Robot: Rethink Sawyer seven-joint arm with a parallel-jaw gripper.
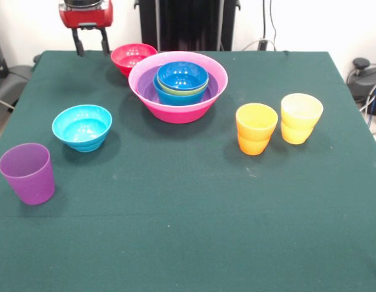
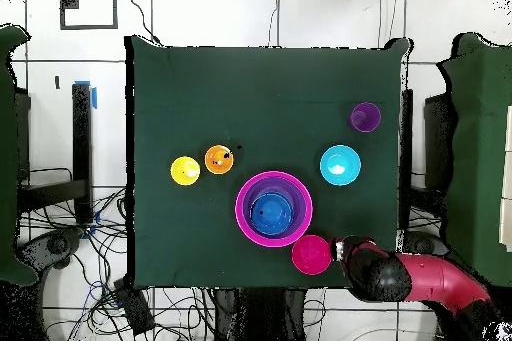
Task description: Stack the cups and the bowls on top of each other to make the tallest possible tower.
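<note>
The tower is a nest of bowls. A big hot-pink bowl (image 1: 176, 111) (image 2: 244, 219) holds a purple bowl (image 1: 144, 89), a mid blue one (image 1: 174, 99), a lime green one (image 1: 183, 92) and a dark blue one (image 1: 182, 74) (image 2: 270, 213) on top. A small red-pink bowl (image 1: 133, 57) (image 2: 311, 254) stands just behind it. The cyan bowl (image 1: 82, 126) (image 2: 340, 165) and the purple cup (image 1: 28, 173) (image 2: 365, 116) stand apart on the left. Upright on the right are the orange cup (image 1: 256, 128) (image 2: 219, 159) and the yellow cup (image 1: 301, 117) (image 2: 185, 170). My gripper (image 1: 91, 45) hangs open and empty at the table's far edge, left of the red-pink bowl.
The dark green cloth table (image 1: 188, 231) carries everything. In the overhead view the red arm (image 2: 440, 282) reaches in from the lower right corner. Cables and dark equipment (image 1: 365, 79) lie past the table's edges.
</note>
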